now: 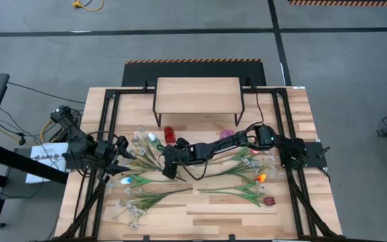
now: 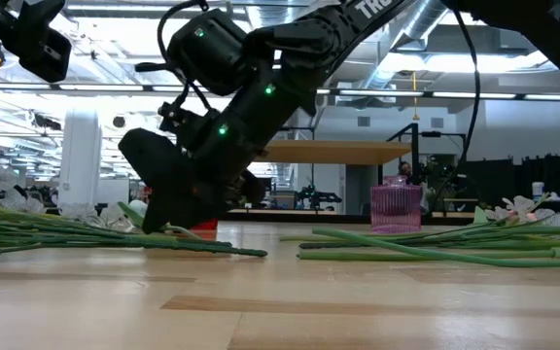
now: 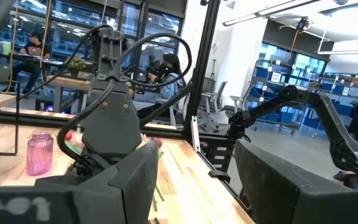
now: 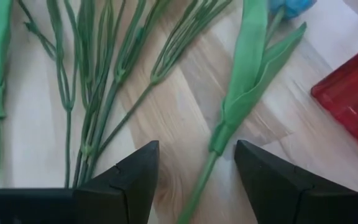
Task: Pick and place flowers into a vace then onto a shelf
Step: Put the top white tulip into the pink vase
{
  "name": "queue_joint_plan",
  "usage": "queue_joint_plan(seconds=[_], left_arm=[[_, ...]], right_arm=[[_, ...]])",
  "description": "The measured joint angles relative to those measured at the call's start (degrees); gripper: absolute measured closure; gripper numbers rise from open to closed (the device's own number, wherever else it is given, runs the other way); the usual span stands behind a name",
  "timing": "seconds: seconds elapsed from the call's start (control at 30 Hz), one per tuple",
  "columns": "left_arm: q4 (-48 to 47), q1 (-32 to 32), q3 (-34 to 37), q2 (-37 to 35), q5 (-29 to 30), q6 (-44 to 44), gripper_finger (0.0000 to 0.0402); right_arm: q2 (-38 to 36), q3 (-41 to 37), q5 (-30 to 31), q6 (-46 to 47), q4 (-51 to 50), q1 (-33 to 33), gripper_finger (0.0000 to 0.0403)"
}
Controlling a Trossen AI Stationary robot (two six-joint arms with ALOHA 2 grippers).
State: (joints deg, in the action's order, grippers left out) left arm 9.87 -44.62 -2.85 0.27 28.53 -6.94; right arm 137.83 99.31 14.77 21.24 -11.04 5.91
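**First onlooker:** The flowers (image 1: 154,156) lie scattered flat across the slatted tabletop (image 1: 294,111), none yet in a vase. In the right wrist view 1 green stem with a long folded leaf (image 4: 229,118) runs straight between the 2 dark fingers (image 4: 126,180), with a bundle of thinner stems (image 4: 92,93) just beside it.

**Second onlooker:** So the right pincer (image 1: 169,168) is over its pick?

**First onlooker:** It hangs low over the stems left of centre, jaws spread on either side of that leafy stem and gripping nothing. From table height you see the dark head (image 2: 178,190) almost down on the wood.

**Second onlooker:** And the vases?

**First onlooker:** A pink ribbed one (image 2: 397,208) stands upright near the shelf (image 1: 197,96), at the back of the tabletop. A red one (image 1: 169,134) sits just in front of the shelf, close to the right arm's reach. The shelf top carries nothing I can make out.

**Second onlooker:** The left arm?

**First onlooker:** The left pincer (image 1: 118,153) waits at the left edge, jaws apart and empty, pointed across the tabletop.

**Second onlooker:** Which step, then?

**First onlooker:** My reading: the first pick, the grasp not yet made. The next move calls for a short drop and a close on that 1 stem only, without catching the thin ones alongside, then a lift toward a vase.
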Motion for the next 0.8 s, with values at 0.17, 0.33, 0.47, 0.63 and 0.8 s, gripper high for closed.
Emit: queue_joint_plan(seconds=[0.17, 0.33, 0.47, 0.63, 0.8], left_arm=[[0.0, 0.0, 0.0, 0.0, 0.0, 0.0, 0.0198], [0.0, 0.0, 0.0, 0.0, 0.0, -1.1, 0.0198], [-0.1, 0.0, 0.0, 0.0, 0.0, -1.1, 0.0198], [-0.1, 0.0, 0.0, 0.0, 0.0, -1.1, 0.0198], [-0.1, 0.0, 0.0, 0.0, 0.1, -1.1, 0.0198]], right_arm=[[0.0, 0.0, -0.3, 4.0, -0.6, -0.9, 0.0249], [0.0, -0.1, 0.6, 4.4, -0.6, -0.8, 0.0341], [0.1, 0.9, 0.5, 4.4, -1.7, -0.7, 0.0393], [0.4, 2.8, 0.5, 4.4, -4.3, 0.2, 0.0388], [0.5, 7.0, -0.2, 5.1, -10.9, 1.6, 0.0396]])
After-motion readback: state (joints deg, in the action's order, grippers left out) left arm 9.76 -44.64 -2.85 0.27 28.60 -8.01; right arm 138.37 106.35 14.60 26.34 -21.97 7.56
